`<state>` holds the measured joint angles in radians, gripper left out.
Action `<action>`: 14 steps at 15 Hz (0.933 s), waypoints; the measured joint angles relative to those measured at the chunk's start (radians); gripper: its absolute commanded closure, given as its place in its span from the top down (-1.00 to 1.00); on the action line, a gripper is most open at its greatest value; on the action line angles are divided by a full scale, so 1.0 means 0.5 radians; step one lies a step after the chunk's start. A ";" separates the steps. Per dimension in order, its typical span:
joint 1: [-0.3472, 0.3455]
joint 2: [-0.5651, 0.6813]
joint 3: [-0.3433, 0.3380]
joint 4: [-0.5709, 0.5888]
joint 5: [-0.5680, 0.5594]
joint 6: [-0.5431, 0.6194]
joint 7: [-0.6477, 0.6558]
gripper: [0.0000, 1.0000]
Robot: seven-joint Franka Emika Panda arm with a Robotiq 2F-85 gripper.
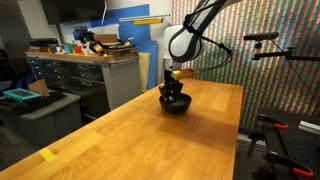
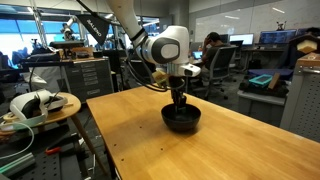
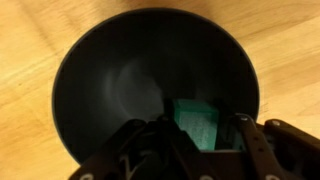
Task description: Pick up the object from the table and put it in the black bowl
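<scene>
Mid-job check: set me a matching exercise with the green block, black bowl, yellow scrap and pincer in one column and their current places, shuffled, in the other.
Things:
1. green block
2. black bowl
3. yellow scrap
4. pincer

Places:
A. lying flat near the table edge, far from the bowl
B. standing on the table top
C. inside the bowl's rim, seen in the wrist view
D. reaching down into the bowl from above

Pairs: 1-C, 2-B, 3-A, 4-D
</scene>
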<state>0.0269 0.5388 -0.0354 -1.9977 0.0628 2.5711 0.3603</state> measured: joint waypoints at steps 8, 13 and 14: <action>0.000 0.083 -0.046 0.133 0.001 -0.146 0.039 0.66; 0.008 0.077 -0.042 0.185 0.006 -0.154 0.056 1.00; 0.011 0.071 -0.040 0.190 0.010 -0.154 0.059 1.00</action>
<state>0.0324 0.5744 -0.0553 -1.9025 0.0679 2.4942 0.3900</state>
